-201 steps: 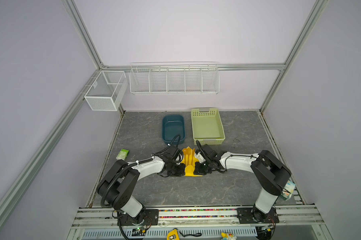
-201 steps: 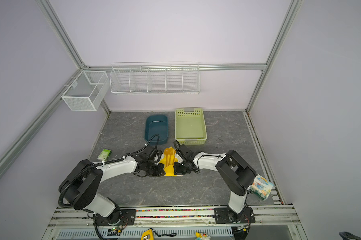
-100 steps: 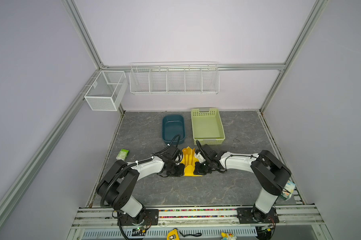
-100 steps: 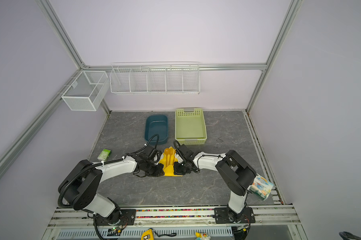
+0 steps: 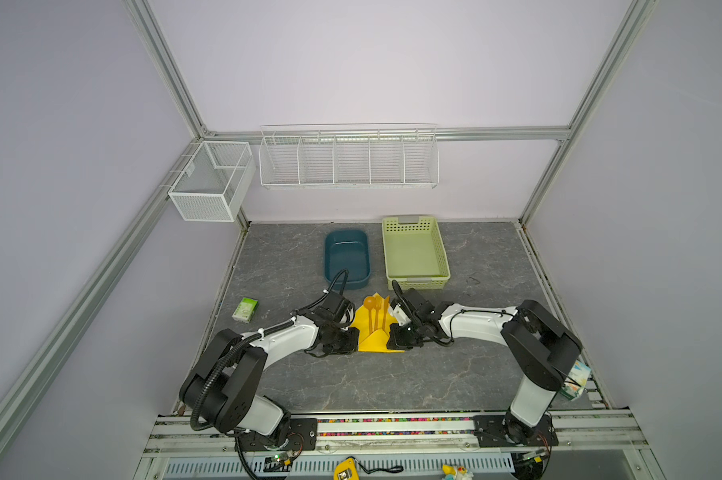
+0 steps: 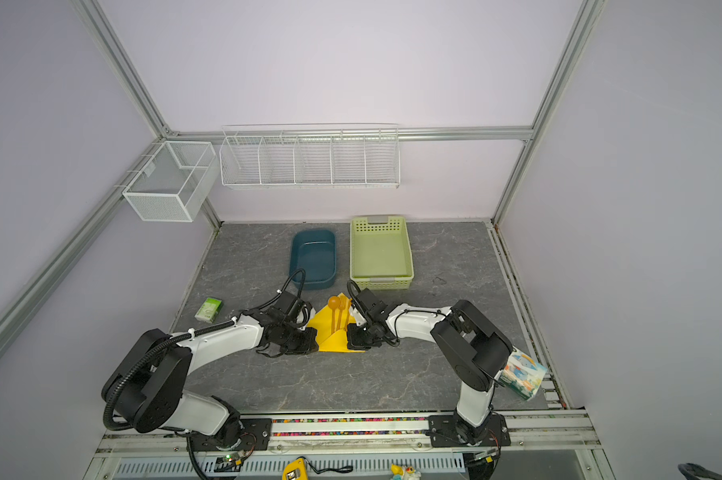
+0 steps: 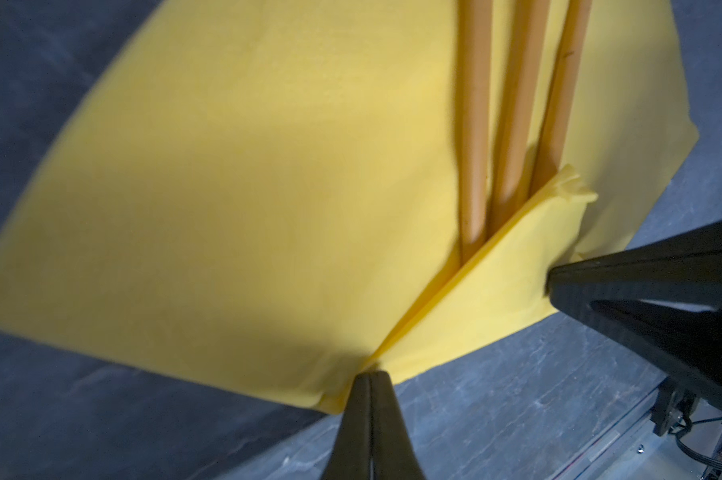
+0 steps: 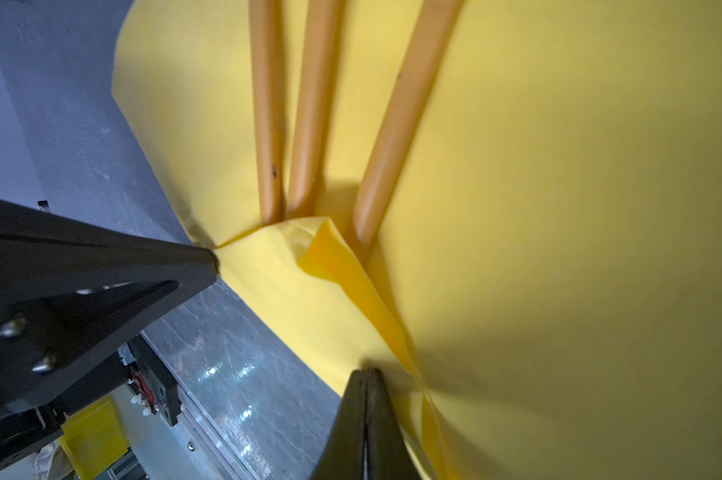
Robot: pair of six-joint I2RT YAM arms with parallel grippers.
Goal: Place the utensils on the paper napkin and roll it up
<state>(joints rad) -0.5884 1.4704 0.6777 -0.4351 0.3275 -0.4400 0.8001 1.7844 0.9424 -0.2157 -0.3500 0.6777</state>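
The yellow paper napkin [image 5: 376, 341] [image 6: 335, 341] lies mid-table with its near corner folded up into a flap [image 7: 496, 286] [image 8: 293, 282]. Three orange-brown utensils [image 5: 375, 311] [image 6: 337, 309] rest side by side on it, and their handle ends [image 7: 473, 166] [image 8: 305, 124] run under the flap. My left gripper [image 5: 356, 345] [image 6: 315, 344] [image 7: 369, 374] is shut, with its tips pinching one end of the fold. At the other end of the fold my right gripper [image 5: 389, 343] [image 6: 349, 341] [image 8: 365, 370] is shut on the paper in the same way. Each wrist view shows the other gripper's tip touching the flap.
A dark blue tub [image 5: 347, 257] and a light green basket [image 5: 415, 253] stand just behind the napkin. A small green-white packet [image 5: 245, 309] lies at the left. A patterned tissue pack [image 6: 519, 374] sits by the right arm's base. Wire baskets [image 5: 349, 160] hang on the back wall.
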